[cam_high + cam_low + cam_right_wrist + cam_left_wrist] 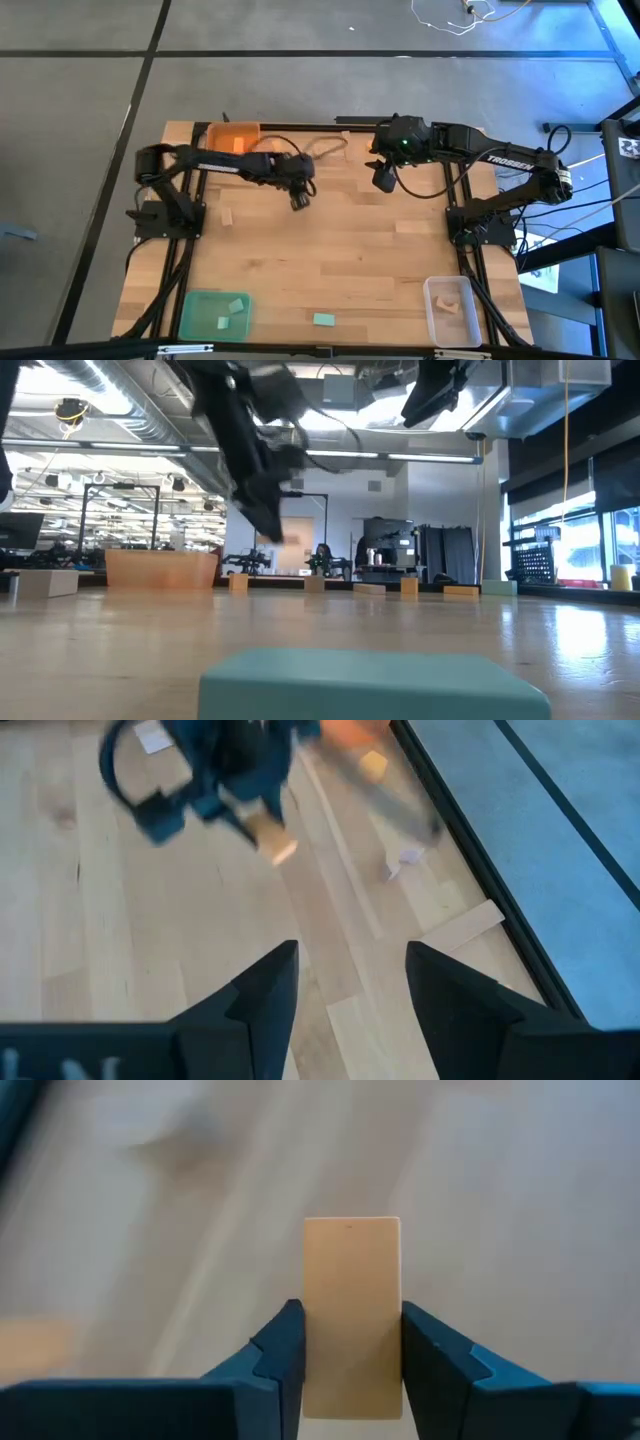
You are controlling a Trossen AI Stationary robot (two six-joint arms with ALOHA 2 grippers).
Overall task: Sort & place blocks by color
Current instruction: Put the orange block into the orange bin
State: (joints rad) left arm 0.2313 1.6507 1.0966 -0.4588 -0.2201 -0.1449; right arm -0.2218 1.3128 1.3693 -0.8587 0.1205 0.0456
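My left gripper hangs over the table's far middle, shut on a pale wood block. That block also shows in the low view and the right wrist view. My right gripper hovers open to the right of it with nothing between its fingers. Another pale block lies flat on the table at the left. A teal block lies flat near the front edge, and it fills the low view's foreground. My left gripper pinches the pale wood block by its two long sides between its two fingers. The fingers lie along the block and slant down from the table's left. Much of the block sticks out past the fingertips. It hangs clear of the table.
An orange tray with an orange block stands at the far left. A green tray with two teal blocks sits at the near left. A clear tray holding a pale block sits at the near right. Open tabletop lies in the middle.
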